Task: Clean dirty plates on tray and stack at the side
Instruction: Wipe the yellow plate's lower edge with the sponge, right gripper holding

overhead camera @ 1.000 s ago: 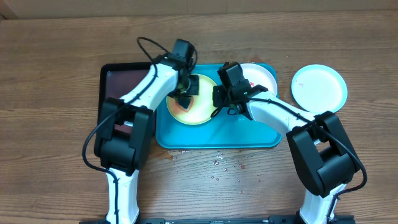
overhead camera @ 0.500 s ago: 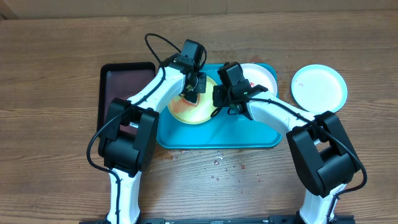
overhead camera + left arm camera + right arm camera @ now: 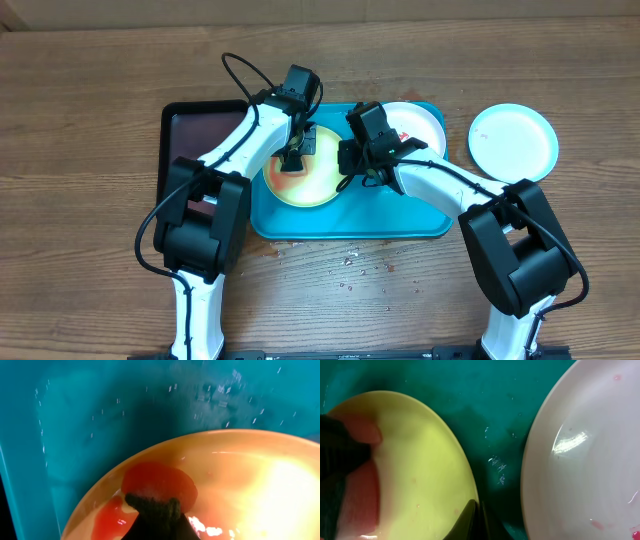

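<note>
The pale green plate (image 3: pixel 305 182) lies on the left half of the turquoise tray (image 3: pixel 400 215), with red sauce (image 3: pixel 157 480) smeared on it. My left gripper (image 3: pixel 293 158) is shut on a dark scrub pad (image 3: pixel 155 510) and presses it onto the sauce. My right gripper (image 3: pixel 347 165) is shut on the green plate's right rim (image 3: pixel 425 460), its jaws (image 3: pixel 477 520) pinching the edge. The white plate (image 3: pixel 420 125) sits at the tray's back right, with red specks (image 3: pixel 585 460). The light blue plate (image 3: pixel 513 140) lies on the table to the right of the tray.
A black tray (image 3: pixel 195 130) with a dark reddish inside stands against the turquoise tray's left side. Water drops and small red spots (image 3: pixel 350 262) lie on the wooden table in front of the tray.
My left gripper has swept the pad right and then back left and nearer across the green plate. The plate has shifted slightly left. The right gripper stays on the rim.
</note>
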`<state>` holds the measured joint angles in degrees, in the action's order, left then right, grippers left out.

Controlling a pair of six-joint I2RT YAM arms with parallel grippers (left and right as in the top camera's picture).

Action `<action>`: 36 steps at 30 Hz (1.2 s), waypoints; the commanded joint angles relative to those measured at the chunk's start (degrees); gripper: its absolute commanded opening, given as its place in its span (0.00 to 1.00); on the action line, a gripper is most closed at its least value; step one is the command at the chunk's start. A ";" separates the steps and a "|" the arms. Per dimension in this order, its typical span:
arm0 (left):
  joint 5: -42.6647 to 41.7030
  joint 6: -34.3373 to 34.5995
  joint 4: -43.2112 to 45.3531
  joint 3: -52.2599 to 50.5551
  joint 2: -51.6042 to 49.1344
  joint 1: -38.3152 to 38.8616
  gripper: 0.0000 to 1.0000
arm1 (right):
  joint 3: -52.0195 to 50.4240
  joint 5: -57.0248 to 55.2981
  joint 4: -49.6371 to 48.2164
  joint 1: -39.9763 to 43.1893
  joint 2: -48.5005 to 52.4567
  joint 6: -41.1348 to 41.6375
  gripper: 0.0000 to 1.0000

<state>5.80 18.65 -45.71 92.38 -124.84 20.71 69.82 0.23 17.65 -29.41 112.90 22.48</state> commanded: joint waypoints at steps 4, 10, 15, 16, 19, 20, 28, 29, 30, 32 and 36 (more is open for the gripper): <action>-8.92 -5.01 -5.73 -1.38 -1.60 -0.79 0.04 | 0.70 -1.64 -0.46 0.57 -0.57 0.26 0.04; -10.38 -5.03 -10.47 -1.38 -1.60 -0.70 0.04 | 0.70 -1.64 -0.48 0.57 -0.57 0.26 0.04; -10.60 -5.40 -12.11 -1.36 -1.46 -0.42 0.04 | 0.70 -1.64 -0.85 0.57 -0.57 0.26 0.04; -11.02 -5.42 -11.65 -1.33 -1.38 -0.24 0.04 | 0.70 -1.64 -0.92 0.57 -0.57 0.26 0.04; -15.52 -6.80 -9.09 -1.01 -1.27 0.44 0.04 | 0.70 -1.66 -1.07 0.57 -0.57 0.26 0.04; -17.11 -6.95 -8.09 -1.01 -1.25 0.74 0.04 | 0.70 -1.66 -1.07 0.57 -0.57 0.26 0.04; -14.14 -4.28 -1.95 -1.03 -1.27 3.26 0.04 | 0.70 -1.64 -1.05 0.57 -0.57 0.26 0.04; -12.52 -3.34 -1.20 -1.05 -1.27 3.39 0.04 | 0.70 -1.64 -1.05 0.57 -0.57 0.28 0.04; -10.95 -2.67 -0.31 -1.05 -1.27 3.50 0.04 | 0.70 -1.66 -1.05 0.57 -0.57 0.26 0.04; -8.96 -1.84 1.25 -1.05 -1.29 3.48 0.04 | 0.70 -1.66 -1.03 0.57 -0.57 0.28 0.04; -8.28 -1.90 3.50 -1.05 -1.29 2.97 0.04 | 0.70 -1.66 -0.83 0.57 -0.57 0.26 0.04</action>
<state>-4.60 15.16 -43.11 92.38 -124.75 24.01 69.82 -0.95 17.61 -28.88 112.90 22.04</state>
